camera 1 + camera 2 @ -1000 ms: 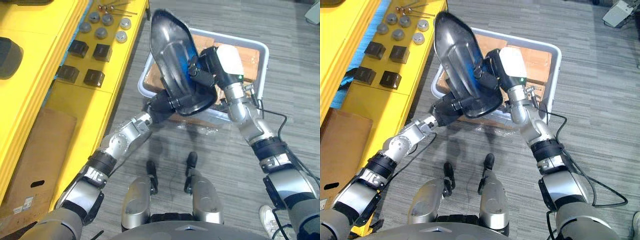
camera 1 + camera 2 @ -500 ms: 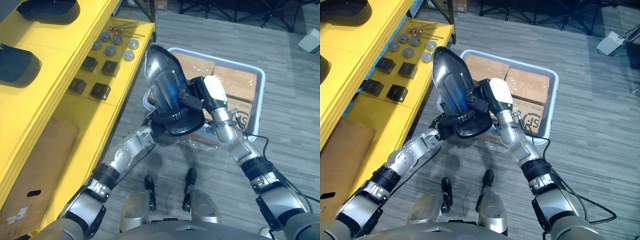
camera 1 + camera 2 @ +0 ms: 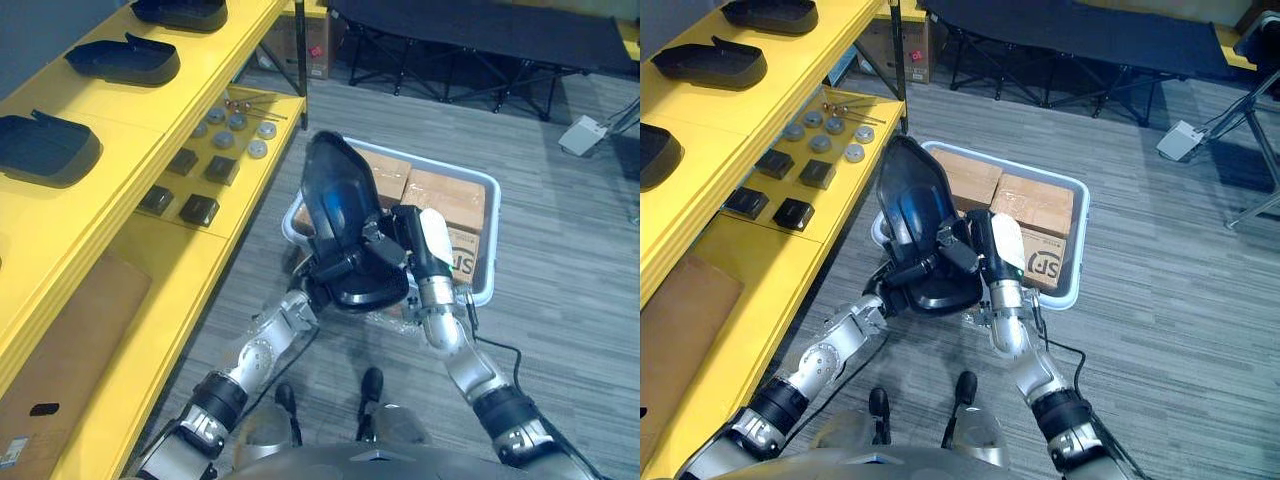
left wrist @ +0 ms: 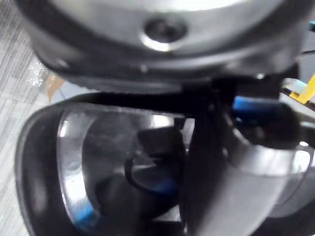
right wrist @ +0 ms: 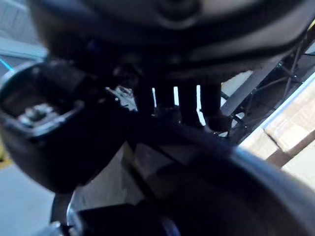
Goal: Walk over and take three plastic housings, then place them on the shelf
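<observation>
Housing is standing nearly upright in the air, its hollow side facing the camera, hanging over the near rim of the bin, which is holding boxes. Left hand is gripping the housing's wide lower end at 6 o'clock, fingers curled round the rim. Right hand is clamping the edge at 3 o'clock, its fingers hooking over into the hollow. Shelf is running along 9 to 11 o'clock, well apart from the load. 3 other housings are lying along its top level; blocks and discs are sitting on the lower level.

Carrying appears to be the step in hand: the piece is lifted but not yet placed. Next, the robot is likely needing to turn toward 10 o'clock, close in on the shelf, tip the housing flat over a bare yellow stretch, and loosen both hands together so it is not dropping or knocking a neighbour.
</observation>
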{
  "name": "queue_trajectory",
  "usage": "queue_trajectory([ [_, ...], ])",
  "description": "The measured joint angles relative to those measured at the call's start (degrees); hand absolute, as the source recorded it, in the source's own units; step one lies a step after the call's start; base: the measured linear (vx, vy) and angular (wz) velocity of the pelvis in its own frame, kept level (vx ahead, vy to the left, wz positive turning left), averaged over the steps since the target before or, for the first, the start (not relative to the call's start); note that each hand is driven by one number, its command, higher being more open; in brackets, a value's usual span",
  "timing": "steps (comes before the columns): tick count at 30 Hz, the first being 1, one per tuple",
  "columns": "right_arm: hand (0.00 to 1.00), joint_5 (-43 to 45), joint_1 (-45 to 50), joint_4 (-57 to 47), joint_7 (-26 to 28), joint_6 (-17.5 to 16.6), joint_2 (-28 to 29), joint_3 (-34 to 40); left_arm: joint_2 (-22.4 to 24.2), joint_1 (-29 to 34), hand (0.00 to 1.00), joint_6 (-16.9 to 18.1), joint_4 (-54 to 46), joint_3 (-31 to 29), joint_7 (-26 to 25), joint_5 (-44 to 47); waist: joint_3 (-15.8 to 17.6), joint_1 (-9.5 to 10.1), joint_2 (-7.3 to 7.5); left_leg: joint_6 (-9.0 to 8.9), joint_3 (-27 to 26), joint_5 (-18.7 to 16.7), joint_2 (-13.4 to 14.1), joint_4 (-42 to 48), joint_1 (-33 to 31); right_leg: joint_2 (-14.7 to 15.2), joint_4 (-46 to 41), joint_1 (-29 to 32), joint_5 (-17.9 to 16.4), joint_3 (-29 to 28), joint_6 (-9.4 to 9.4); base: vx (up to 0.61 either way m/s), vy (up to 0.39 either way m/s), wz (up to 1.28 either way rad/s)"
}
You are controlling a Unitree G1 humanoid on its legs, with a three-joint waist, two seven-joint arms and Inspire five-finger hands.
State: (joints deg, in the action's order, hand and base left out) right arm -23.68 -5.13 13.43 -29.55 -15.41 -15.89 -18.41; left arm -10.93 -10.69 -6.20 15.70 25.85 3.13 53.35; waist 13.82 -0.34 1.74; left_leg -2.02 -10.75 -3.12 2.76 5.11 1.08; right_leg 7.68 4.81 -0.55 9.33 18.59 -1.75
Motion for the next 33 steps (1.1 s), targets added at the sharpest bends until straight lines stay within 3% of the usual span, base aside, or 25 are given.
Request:
queue_trajectory([
  [4,1.0,2.88,2.26,-3.12,-0.74,-0.13,0.26,0.2,0.08,0.31,0.0,0.69,-1.82,0.25,0.04,-1.87,-0.46,-0.14,0.12,0.4,-0.11,0.55,-0.04,-0.93,0.75,-0.02,-0.01,-0.24,-0.08,-0.03,-0.12,0.01,-0.003,-0.01],
  [11,1.0,11.77,7.04,-10.7,1.24,-6.94,3.29,0.48,3.46,9.34,0.0,8.28,-13.44,-7.46,-0.18,-14.15,-1.66,0.2,0.29,0.27,-0.47,0.68,-0.09,-1.49,1.33,-0.04,-0.29,-0.49,-0.14,0.06,-0.13,0.01,0.005,0.0],
  [13,1.0,17.72,9.56,-13.63,6.42,-8.78,3.18,0.99,3.56,11.07,0.0,12.52,-16.93,-13.05,-0.44,-20.97,-2.06,0.23,0.39,0.25,-0.44,0.64,-0.09,-1.52,1.33,-0.04,-0.29,-0.51,-0.21,0.12,-0.15,0.0,0.0,0.0],
  [18,1.0,32.52,15.11,-16.31,18.47,-9.08,3.17,4.86,2.11,15.0,0.0,18.9,-22.74,-18.42,-5.12,-38.26,-4.44,0.63,-0.24,0.38,-0.09,0.43,-0.33,-2.19,1.34,0.11,-0.28,-0.57,-0.86,0.75,-0.44,0.0,0.016,0.05],
  [22,1.0,38.59,17.23,-21.97,21.29,-9.4,3.23,9.76,1.97,20.06,0.0,19.52,-23.6,-18.91,-8.68,-45.57,-4.67,0.27,-0.62,0.37,-0.09,0.42,-0.34,-2.28,1.34,0.1,-0.27,-0.52,-1.05,0.8,-0.54,0.0,0.004,0.01],
  [25,1.0,46.98,20.41,-25.55,25.12,-12.12,3.44,13.95,2.11,24.23,0.0,19.36,-23.6,-18.89,-12.55,-51.58,-4.7,0.11,-0.62,0.29,-0.08,0.36,-0.17,-2.34,1.33,-0.03,-0.27,-0.51,-1.24,0.9,-0.57,0.0,0.0,0.0],
  [29,1.0,59.41,24.61,-25.6,30.06,-13.09,6.56,17.4,2.53,25.25,0.0,19.36,-24.64,-19.88,-17.41,-56.1,-4.83,0.02,-0.82,0.29,-0.05,0.32,-0.18,-2.41,1.29,-0.02,-0.27,-0.51,-1.32,0.99,-0.63,0.0,0.0,0.0],
  [33,1.0,62.85,27.53,-25.49,30.84,-13.02,9.58,19.06,4.03,26.54,0.0,20.36,-30.34,-22.67,-18.58,-50.95,-5.06,-0.4,-1.23,0.25,-0.03,0.17,-0.21,-2.46,1.24,0.01,-0.2,-0.48,-1.43,1.0,-0.63,0.0,0.0,0.0],
])
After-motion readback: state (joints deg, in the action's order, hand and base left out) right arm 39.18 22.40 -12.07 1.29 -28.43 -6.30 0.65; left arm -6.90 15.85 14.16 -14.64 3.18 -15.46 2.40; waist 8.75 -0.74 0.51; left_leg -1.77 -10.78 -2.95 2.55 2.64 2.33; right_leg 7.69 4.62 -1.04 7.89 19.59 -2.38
